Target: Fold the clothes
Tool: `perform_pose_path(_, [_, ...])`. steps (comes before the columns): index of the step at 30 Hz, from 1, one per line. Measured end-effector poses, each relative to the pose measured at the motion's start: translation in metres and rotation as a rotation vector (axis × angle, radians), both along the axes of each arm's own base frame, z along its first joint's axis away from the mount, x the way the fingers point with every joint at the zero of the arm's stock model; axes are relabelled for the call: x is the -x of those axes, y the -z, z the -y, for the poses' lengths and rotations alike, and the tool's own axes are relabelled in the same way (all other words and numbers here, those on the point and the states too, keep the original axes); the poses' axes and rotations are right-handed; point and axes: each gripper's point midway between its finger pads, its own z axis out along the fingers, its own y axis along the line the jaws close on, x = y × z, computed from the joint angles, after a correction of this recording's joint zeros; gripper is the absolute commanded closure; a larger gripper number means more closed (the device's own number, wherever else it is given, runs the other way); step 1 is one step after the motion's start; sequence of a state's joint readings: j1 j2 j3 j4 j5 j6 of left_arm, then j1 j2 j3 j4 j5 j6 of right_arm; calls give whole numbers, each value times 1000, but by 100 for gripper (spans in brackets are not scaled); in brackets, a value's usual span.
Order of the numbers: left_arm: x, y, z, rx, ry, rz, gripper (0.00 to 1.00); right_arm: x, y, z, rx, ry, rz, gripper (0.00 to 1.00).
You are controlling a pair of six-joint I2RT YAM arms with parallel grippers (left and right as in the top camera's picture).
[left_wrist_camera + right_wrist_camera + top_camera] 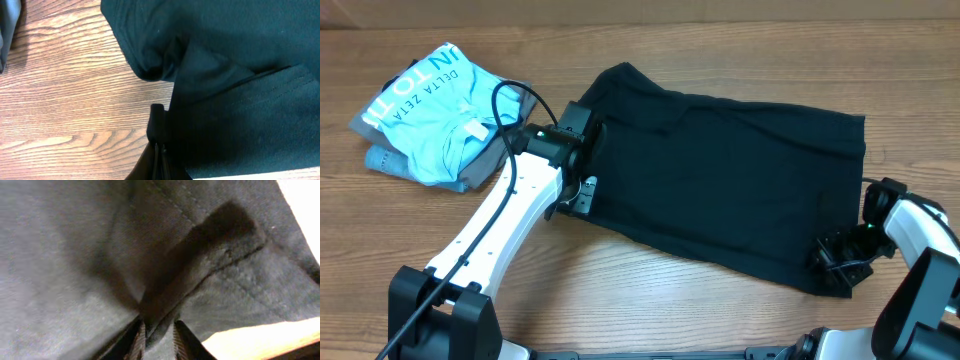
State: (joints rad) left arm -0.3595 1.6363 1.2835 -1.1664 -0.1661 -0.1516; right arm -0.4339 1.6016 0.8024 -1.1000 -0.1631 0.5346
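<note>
A: Two claws: what has each got?
B: The left claw [158, 108] is pressed together, pinching the edge of the clothes [720, 180], which spread rightward from it over the table [620, 290]. The right claw [159, 326] nips a raised fold, black cloth all around it.

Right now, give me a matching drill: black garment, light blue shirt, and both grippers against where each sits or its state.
1 black garment
2 light blue shirt
3 left gripper
4 right gripper

A crumpled on a grey garment, left end of the table
B pinching a fabric fold at the garment's near right corner
C spread out across the middle
D shut at the garment's left edge

Pairs: 1-C, 2-A, 3-D, 4-B
</note>
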Motion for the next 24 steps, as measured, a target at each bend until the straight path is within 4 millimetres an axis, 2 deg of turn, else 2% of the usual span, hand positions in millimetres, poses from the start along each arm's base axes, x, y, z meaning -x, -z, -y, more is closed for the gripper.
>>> perform_pose_path(1, [0,0,0,0,0,0,96,-2,-2,2,5,-1,4,96])
perform_pose_path(7, [-1,0,-2,-10,-1,8,96,-9,-10,6,12,-11,18,96])
perform_pose_path(13, [-7,-2,-8,-49,-3,33,96,-36,-32,19,39,-28,87,96])
perform_pose_path(17, [-20,-4,-4,-36,1,89,96,-53,-41,26,63,-31,141,96])
perform_pose_path(24, [-51,-11,7,-2,42,217,95,-85,-40,40,121,-33,275,96])
